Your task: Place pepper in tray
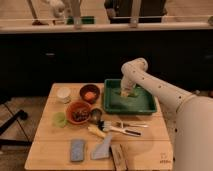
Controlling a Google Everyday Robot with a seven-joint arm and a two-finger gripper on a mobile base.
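The green tray (145, 106) sits at the back right of the wooden table (50, 145). My gripper (125, 92) reaches down into the tray's back left part, at the end of the white arm (150, 82) that comes in from the right. A small yellow-green thing, seemingly the pepper (127, 93), shows right at the gripper, low over the tray floor. I cannot tell whether it rests on the floor or hangs just above it.
Left of the tray stand a white cup (64, 94), a brown bowl holding something orange (90, 93), an orange bowl of dark food (78, 112), a green cup (60, 119) and a metal cup (96, 115). Cutlery (125, 129), a blue sponge (77, 149) and a spatula (104, 147) lie in front.
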